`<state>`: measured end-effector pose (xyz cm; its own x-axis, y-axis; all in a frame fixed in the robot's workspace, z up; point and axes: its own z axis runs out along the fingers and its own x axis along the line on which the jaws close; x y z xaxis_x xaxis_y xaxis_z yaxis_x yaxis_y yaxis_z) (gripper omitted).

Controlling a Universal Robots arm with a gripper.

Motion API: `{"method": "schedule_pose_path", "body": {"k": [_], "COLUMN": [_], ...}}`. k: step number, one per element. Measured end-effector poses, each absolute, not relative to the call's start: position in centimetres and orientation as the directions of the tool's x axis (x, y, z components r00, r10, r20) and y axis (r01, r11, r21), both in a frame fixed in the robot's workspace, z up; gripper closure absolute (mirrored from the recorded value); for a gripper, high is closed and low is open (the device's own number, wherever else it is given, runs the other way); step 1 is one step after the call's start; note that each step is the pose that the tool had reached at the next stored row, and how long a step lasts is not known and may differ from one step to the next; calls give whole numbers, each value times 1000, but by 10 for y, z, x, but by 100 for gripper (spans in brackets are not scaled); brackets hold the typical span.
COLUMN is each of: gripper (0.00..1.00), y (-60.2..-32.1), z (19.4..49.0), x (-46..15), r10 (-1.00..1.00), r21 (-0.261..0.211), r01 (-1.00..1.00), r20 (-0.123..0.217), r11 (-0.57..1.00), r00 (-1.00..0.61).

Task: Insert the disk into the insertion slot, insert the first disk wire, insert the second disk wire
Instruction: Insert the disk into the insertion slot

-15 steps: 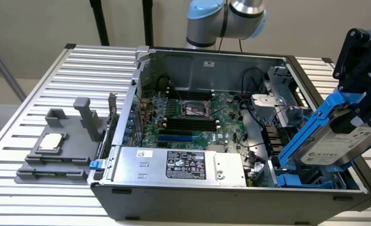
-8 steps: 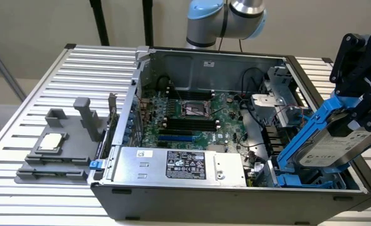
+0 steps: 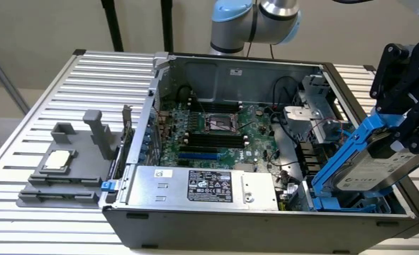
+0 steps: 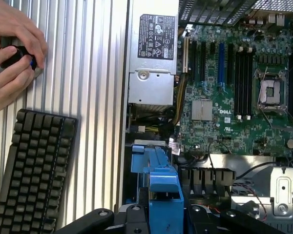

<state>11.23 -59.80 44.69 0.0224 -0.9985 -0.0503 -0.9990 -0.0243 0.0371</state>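
1. DRIVE BAY, OPEN CASE: My pincer (image 3: 408, 142) is clamped on the disk (image 3: 374, 171), gripping it by its blue carrier frame (image 3: 347, 151). The drive hangs steeply tilted with its white label showing and its low end well below the pincer.
2. The insertion slot (image 3: 340, 204) lies beneath that low end, in the corner of the computer case (image 3: 266, 226) nearest the pincer. I cannot tell whether the carrier's bottom edge is touching the slot's blue rails or hanging just above them.
3. The disk is not seated. By my judgement the insertion is barely begun.
4. Doing this step well looks to be a matter of squaring up. The carrier's two long edges should run true with the rails, and the tilt should come out so the drive enters flat, not corner-first.
5. A slow, light push seems wise, since a skewed carrier could jam against the sheet metal.
6. Loose wires (image 3: 331, 126) sit beside the bay, beyond the pincer, and could snag. The power-supply box (image 3: 209, 186) stands just beside the slot.
7. Out on the bench (image 4: 88, 58), well apart from the pincer, a person's hands (image 4: 10, 53) rest on a small dark object near a keyboard (image 4: 34, 170).
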Motion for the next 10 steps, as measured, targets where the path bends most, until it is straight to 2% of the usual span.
{"method": "schedule_pose_path", "body": {"k": [10], "gripper": [68], "y": [-598], "z": [443], "x": [112], "r10": [-998], "r21": [34], "r01": [-999], "r20": [-55], "r11": [-38], "r00": [36]}}
